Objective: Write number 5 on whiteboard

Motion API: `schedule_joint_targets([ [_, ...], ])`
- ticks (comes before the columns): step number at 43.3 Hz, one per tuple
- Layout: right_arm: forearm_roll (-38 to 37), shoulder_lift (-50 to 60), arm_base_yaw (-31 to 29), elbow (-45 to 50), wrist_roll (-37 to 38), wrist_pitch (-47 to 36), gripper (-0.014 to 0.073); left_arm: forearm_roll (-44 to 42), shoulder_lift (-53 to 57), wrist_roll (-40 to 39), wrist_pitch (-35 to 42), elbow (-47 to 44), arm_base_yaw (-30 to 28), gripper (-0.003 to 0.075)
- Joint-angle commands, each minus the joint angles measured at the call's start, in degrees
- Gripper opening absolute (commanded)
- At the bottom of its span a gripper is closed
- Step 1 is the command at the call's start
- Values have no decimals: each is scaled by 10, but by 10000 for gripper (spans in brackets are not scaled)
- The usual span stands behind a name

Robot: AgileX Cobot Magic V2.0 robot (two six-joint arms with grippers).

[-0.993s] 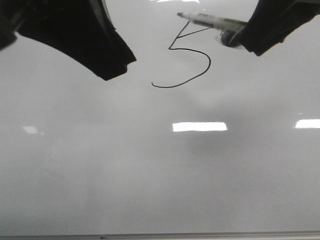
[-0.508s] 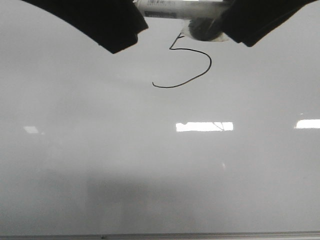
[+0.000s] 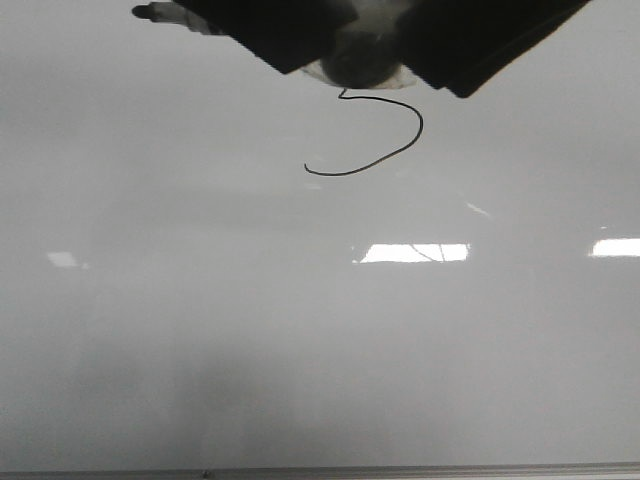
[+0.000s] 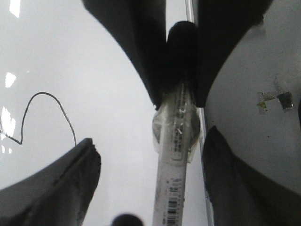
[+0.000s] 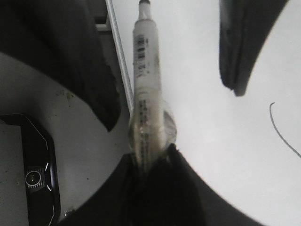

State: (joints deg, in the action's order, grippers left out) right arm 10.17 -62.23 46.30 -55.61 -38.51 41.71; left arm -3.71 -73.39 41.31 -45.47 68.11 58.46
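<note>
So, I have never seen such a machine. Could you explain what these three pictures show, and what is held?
It is a robot with two arms, each ending in a two-finger gripper. One picture looks forward over the whiteboard; the other two come from cameras on the wrists. On the board is the number 5, its top hidden behind the grippers. The right gripper is closed on a white marker. The left gripper is open, one finger on each side of the marker. The black device with a lens is the camera on the left wrist.
</note>
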Motion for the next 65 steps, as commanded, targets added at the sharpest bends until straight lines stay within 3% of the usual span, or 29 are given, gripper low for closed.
schedule_joint_targets([
  [1,7,14,2,-17,-7,-35,-60,-1,17,0,25,22,4,406],
  [10,7,14,2,-17,-7,-38,-60,-1,11,0,-18,22,4,289],
  [27,7,14,2,-17,-6,-25,-46,-1,11,0,-21,22,4,56],
  [31,7,14,1,-17,-6,-25,50,-1,11,0,-21,22,4,28],
  [36,5,14,-4,-17,6,-23,310,-2,11,-5,-21,22,4,29],
  [40,-3,22,-26,-17,46,-12,436,-2,11,-53,-21,22,-16,29],
  [47,-26,72,-97,11,91,-23,352,42,20,-81,-14,8,-104,29],
  [54,-26,163,-183,97,179,-84,246,174,54,-82,36,-40,-246,29],
  [58,-26,216,-227,151,249,-114,139,254,76,-82,59,-79,-345,29],
  [65,-26,294,-288,225,314,-132,-60,317,110,-82,95,-158,-507,29],
])
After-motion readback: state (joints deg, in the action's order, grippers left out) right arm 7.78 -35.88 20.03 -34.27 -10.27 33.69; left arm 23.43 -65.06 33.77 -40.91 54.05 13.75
